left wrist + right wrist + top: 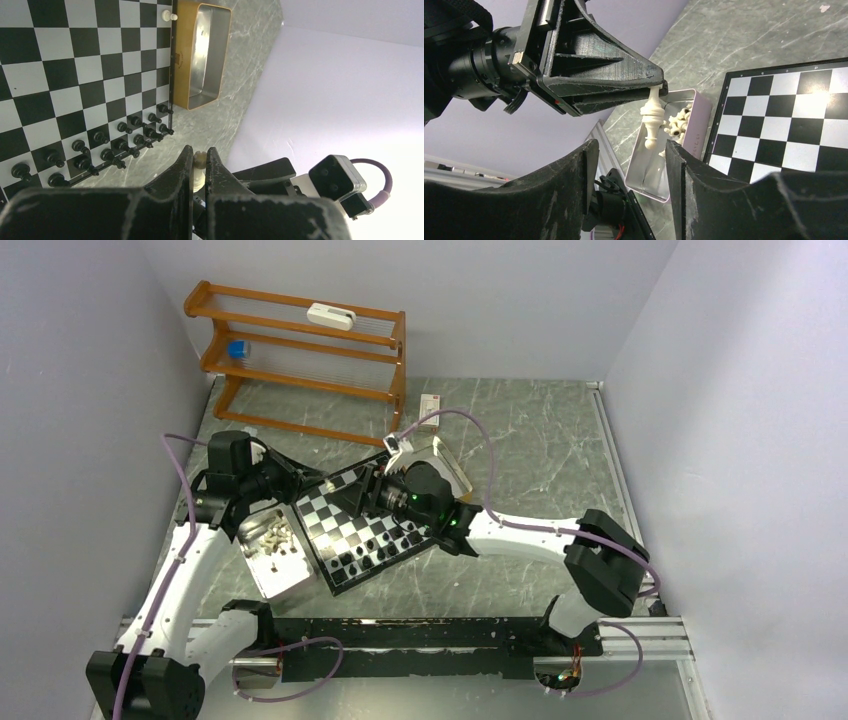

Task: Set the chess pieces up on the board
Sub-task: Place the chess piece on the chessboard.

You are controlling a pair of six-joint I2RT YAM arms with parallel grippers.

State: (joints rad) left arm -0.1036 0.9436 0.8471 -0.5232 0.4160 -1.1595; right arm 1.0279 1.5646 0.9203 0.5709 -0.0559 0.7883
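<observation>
Since the slender cream-white chess piece point(650, 120) looks light, rigid and slippery, the left pincer point(658, 89) clamps one narrow end, dangling it over the black-and-silver checked board point(794, 125), with the silver metal tray at the board's nine o'clock; the right pincer point(630, 150) gapes.

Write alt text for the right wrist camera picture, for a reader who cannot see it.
The left gripper pinches one end of a white chess piece, which hangs down in the gap seen between the spread fingers of the right gripper. Behind it sit a metal tray holding loose white pieces and, beside it, a corner of the chessboard.
</observation>
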